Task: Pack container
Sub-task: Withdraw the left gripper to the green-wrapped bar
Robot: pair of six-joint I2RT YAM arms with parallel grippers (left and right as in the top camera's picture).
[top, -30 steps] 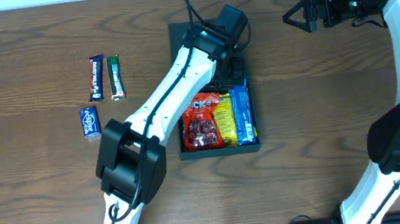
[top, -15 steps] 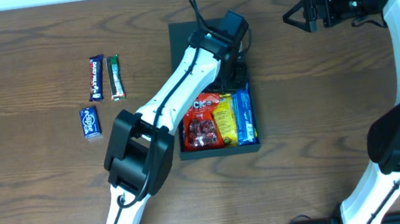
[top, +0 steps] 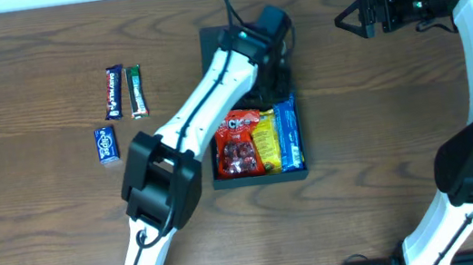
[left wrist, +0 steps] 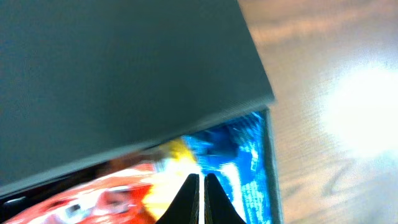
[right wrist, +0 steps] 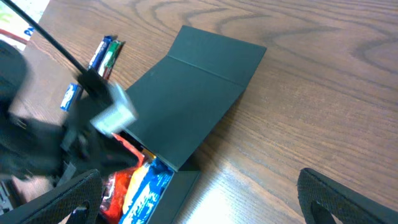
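Container: you have the dark box (top: pixel 261 179) at the middle of the table (top: pixel 383 131), its open end toward the robot.
Lid: the flat hinged lid (right wrist: pixel 186 106) is folded open beyond the far side of the box, its free edge away from the packets.
Contents: a red packet (top: pixel 238 146), a yellow packet (top: pixel 263 143) and a blue packet (top: pixel 287 135) lie side by side inside, red on the left, blue against the right wall.
Left claw: your left gripper (left wrist: pixel 200 202) hangs over the packets just near the lid's hinged edge, fingertips pressed almost together with nothing between them.
Right claw: your right gripper (top: pixel 348 20) sits well off at the far right, fingers spread wide and empty.
Outside the box: a dark blue bar (top: pixel 114 92), a green bar (top: pixel 136 91) and a small blue packet (top: pixel 106 144) lie on the table to the left.
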